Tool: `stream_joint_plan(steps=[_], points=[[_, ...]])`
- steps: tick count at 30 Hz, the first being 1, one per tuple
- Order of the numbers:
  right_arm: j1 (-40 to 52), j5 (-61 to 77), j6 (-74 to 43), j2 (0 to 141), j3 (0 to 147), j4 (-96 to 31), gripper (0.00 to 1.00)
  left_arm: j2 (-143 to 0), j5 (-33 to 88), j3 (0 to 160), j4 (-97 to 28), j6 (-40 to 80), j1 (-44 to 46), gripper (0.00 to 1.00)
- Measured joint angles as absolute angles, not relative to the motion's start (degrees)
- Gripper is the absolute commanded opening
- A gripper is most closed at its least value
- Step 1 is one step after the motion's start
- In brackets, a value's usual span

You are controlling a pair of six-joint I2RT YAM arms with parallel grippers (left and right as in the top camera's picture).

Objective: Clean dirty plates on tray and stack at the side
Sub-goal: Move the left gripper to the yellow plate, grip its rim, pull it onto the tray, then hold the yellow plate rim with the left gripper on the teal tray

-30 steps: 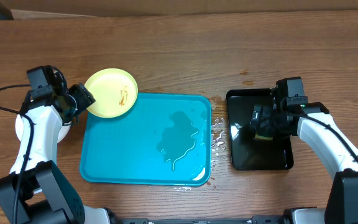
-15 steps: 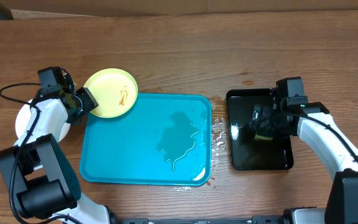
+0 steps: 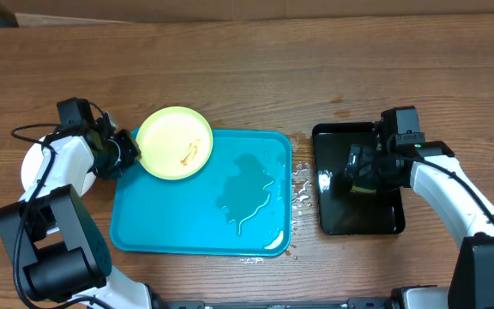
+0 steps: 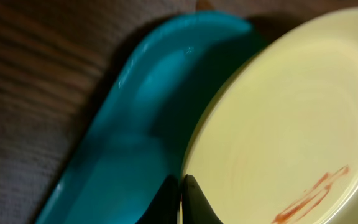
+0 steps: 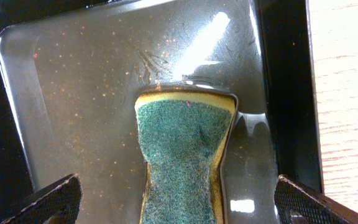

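Note:
The pale yellow-green plate (image 3: 174, 143) carries a brown smear and lies over the far left corner of the turquoise tray (image 3: 170, 223). My left gripper (image 3: 132, 149) is shut on the plate's left rim. In the left wrist view the gripper (image 4: 182, 186) pinches the edge of the plate (image 4: 278, 118) above the tray (image 4: 135, 124). A white plate (image 3: 29, 165) sits left of the tray, mostly hidden under my left arm. My right gripper (image 3: 360, 176) hangs open over a green-topped sponge (image 5: 182, 155), its fingers apart on either side of it.
The sponge lies in a wet black tray (image 3: 333, 219) at the right. A water puddle (image 3: 247, 193) spreads over the turquoise tray, and drops (image 3: 301, 184) wet the wood between the two trays. Bare wooden table (image 3: 256, 77) stretches behind.
My left gripper has pushed the yellow-green plate rightward over the tray's corner and closed on its rim. The right arm has not moved.

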State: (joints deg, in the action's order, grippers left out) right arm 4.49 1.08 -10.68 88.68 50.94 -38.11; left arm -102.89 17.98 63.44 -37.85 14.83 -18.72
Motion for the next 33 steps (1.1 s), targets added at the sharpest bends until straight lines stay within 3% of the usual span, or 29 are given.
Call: stream_joint_plan(steps=[8,19,28,33], points=[[4.5,1.1,-10.7,88.7,50.9,-38.2,1.0,-102.9,18.5,63.5,-46.4,13.4,-17.2,0.04],[4.5,1.1,-10.7,88.7,50.9,-38.1,1.0,-102.9,19.0,63.5,-56.5,8.0,-4.7,0.11],[4.5,1.1,-10.7,88.7,50.9,-38.1,1.0,-99.2,18.4,64.6,-56.1,7.2,-0.1,0.33],[4.5,1.1,-10.7,88.7,50.9,-38.1,1.0,-95.2,11.1,68.3,-50.3,6.6,0.0,0.42]])
